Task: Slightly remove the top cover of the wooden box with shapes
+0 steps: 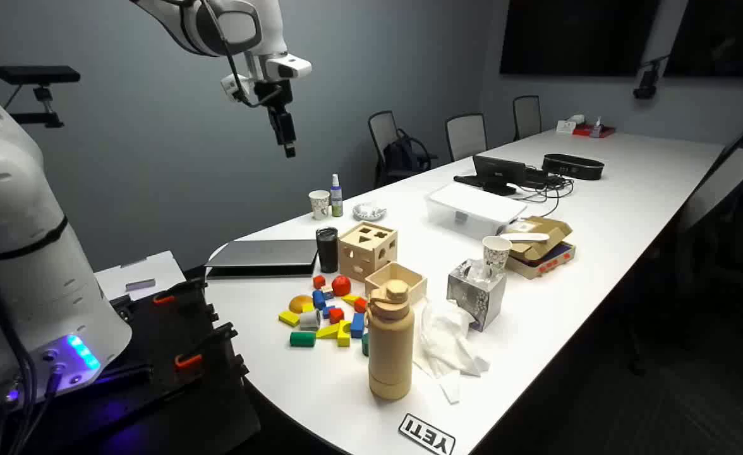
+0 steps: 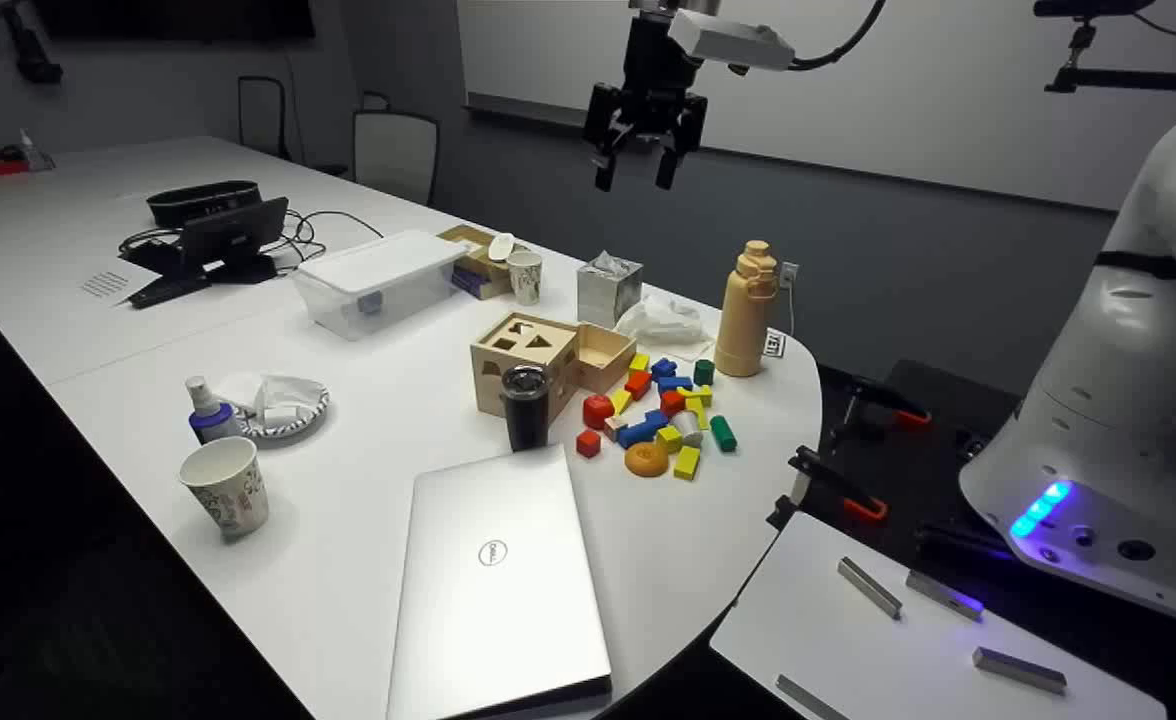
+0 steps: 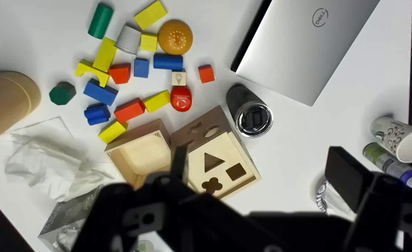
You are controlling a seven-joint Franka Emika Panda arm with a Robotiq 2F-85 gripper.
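Observation:
The wooden box with shapes (image 1: 354, 261) stands on the white table in both exterior views, also here (image 2: 489, 386). In the wrist view the box (image 3: 223, 122) is seen from above. Its top cover (image 3: 220, 173), pale wood with triangle, square and clover cutouts, lies in the box's top; a narrow dark gap shows along one edge. The cover also shows in the exterior views (image 1: 374, 236) (image 2: 520, 345). My gripper (image 2: 635, 178) is open and empty, high above the table. In the wrist view the gripper (image 3: 260, 168) has its fingers wide apart; one hides part of the cover's edge.
A black tumbler (image 2: 526, 410) stands close beside the box. An open wooden tray (image 3: 146, 154) adjoins another side. Several coloured blocks (image 3: 129, 111), a tan bottle (image 1: 391, 344), a silver laptop (image 2: 498, 590), a tissue box (image 1: 476, 294) and a clear bin (image 1: 466, 208) are around.

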